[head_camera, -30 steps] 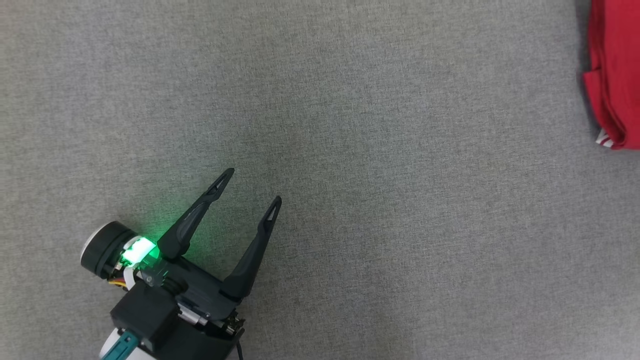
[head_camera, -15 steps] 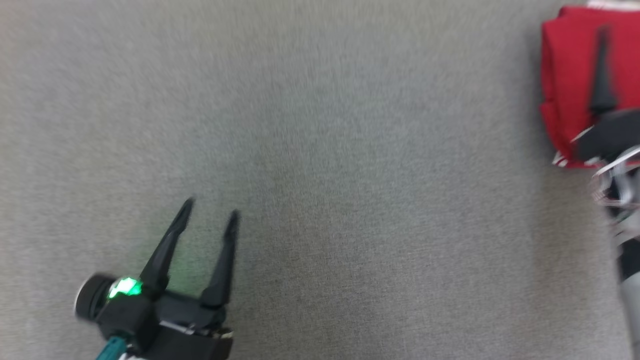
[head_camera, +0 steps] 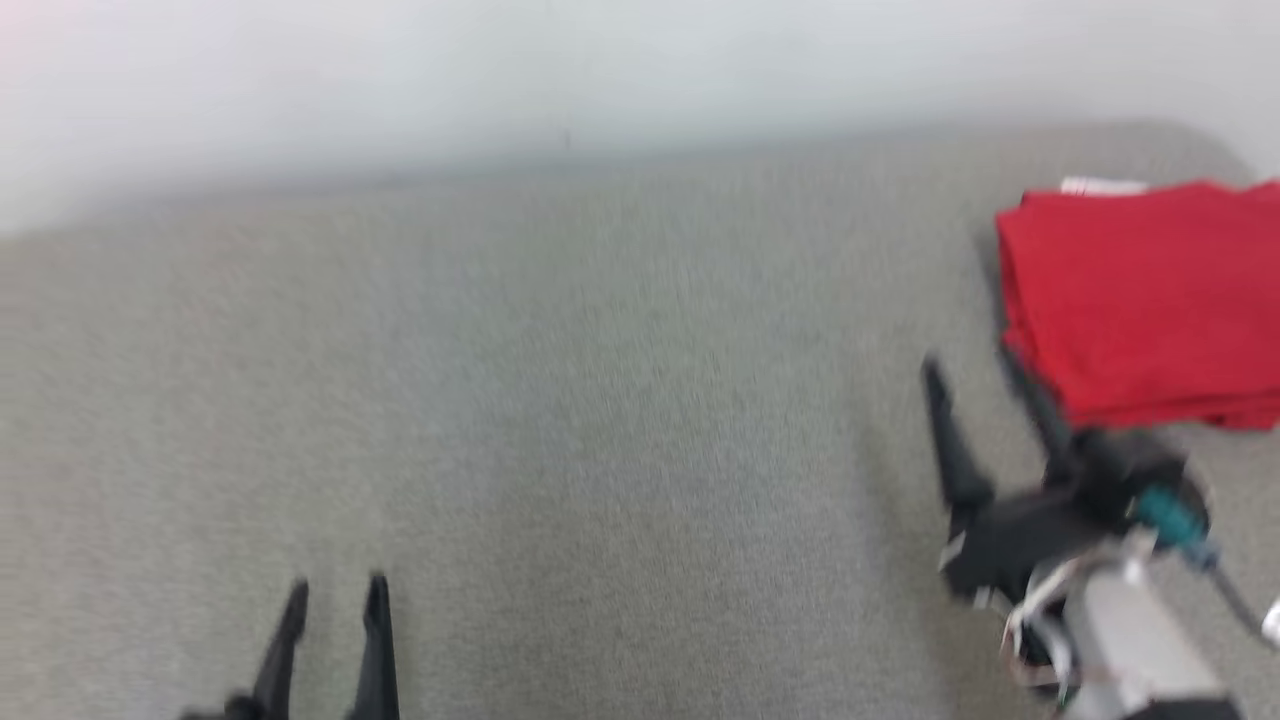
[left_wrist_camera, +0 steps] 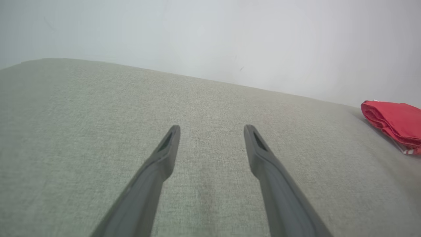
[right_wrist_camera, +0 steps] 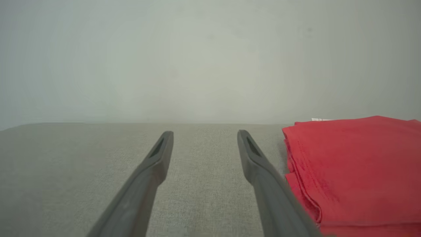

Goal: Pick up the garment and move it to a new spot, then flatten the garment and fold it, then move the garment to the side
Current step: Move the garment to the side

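The red garment (head_camera: pixel 1140 300) lies folded in a flat stack at the far right of the grey fabric surface (head_camera: pixel 600 420). In the blurred head view my right gripper (head_camera: pixel 972 368) is open and empty, with its right finger close to the garment's left edge. The right wrist view shows this gripper (right_wrist_camera: pixel 204 133) with spread fingers over bare fabric, the garment (right_wrist_camera: pixel 355 164) just to its right. My left gripper (head_camera: pixel 338 587) is open at the bottom left, far from the garment. In the left wrist view the left gripper (left_wrist_camera: pixel 212 128) holds nothing, and the garment (left_wrist_camera: pixel 394 121) lies at the far right.
A pale wall (head_camera: pixel 600 70) rises behind the surface's far edge. A small white tag or trim (head_camera: pixel 1100 186) peeks out at the garment's far side. Bare grey fabric stretches between the two grippers.
The head camera has tilted up, so the wall shows now. My right gripper has come off the garment and stands beside its left edge. My left gripper sits lower in the view.
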